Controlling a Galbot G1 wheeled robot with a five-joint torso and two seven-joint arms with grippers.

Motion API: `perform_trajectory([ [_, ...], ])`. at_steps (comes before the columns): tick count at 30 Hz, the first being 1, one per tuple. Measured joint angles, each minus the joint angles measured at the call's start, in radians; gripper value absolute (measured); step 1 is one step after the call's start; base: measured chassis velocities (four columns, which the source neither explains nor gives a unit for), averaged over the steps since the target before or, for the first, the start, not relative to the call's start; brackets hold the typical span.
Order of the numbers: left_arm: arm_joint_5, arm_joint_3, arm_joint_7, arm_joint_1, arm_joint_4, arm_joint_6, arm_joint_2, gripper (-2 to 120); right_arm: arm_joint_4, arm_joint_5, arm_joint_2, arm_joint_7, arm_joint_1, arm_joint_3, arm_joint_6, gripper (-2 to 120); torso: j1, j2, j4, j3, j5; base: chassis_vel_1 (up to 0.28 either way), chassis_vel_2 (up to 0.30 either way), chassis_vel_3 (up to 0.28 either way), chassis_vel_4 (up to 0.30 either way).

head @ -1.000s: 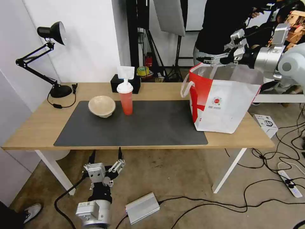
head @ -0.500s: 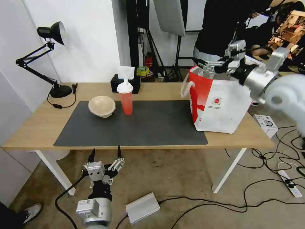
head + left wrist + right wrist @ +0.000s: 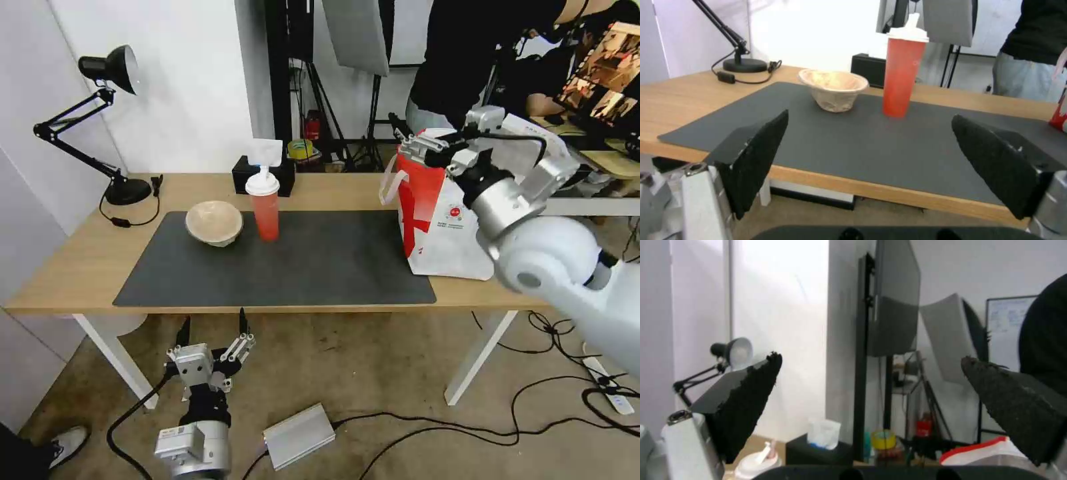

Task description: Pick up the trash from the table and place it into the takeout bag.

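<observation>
With the right gripper point(image 3: 408, 137) spread empty at upper right above the bag point(image 3: 453, 227), it could snag the rim and tip it, while the left gripper point(image 3: 212, 331) hangs spread at lower left.

Bare mat point(image 3: 320, 260) lies open between the red cup point(image 3: 265, 210) and takeout bag point(image 3: 443, 213), whose mouth seems unobstructed.

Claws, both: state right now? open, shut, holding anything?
Left claw: open, empty, low in front of the table.
Right claw: open, empty, above the takeout bag.
</observation>
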Motion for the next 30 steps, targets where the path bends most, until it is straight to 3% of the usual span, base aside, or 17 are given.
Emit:
perform_trajectory([
  [6, 0.001, -0.005, 0.000, 0.002, 0.000, 0.000, 0.003, 97, 0.015, -0.075, 0.010, 0.035, -0.099, 0.052, 0.020, 100, 0.000, 0.000, 0.0000, 0.000, 0.0000, 0.000, 0.000, 0.000, 0.000],
  [14, -0.002, -0.010, -0.002, 0.003, -0.002, 0.004, 0.005, 96, 0.087, -0.226, 0.035, 0.105, -0.363, 0.199, 0.059, 100, 0.000, 0.000, -0.0001, 0.000, 0.0002, 0.000, 0.000, 0.000, 0.000],
  [30, -0.007, -0.012, -0.003, 0.000, 0.002, 0.006, 0.015, 96, 0.203, -0.234, 0.050, 0.091, -0.657, 0.399, 0.063, 100, 0.000, 0.000, 0.0000, 0.000, 0.0001, 0.000, 0.000, 0.000, 0.000],
])
